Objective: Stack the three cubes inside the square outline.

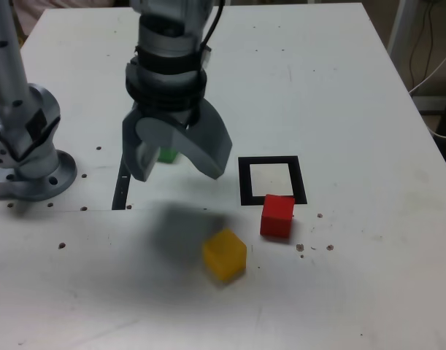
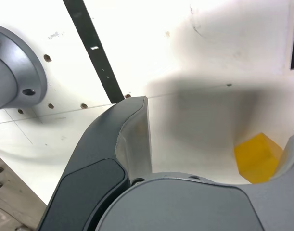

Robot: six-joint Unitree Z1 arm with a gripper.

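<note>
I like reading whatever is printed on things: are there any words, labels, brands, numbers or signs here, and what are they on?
None that can be read.
The red cube and yellow cube show no writing; the green cube is mostly hidden.
The black square outline bears no letters.
The black strip has small pale marks, too small to make out as text.
</note>
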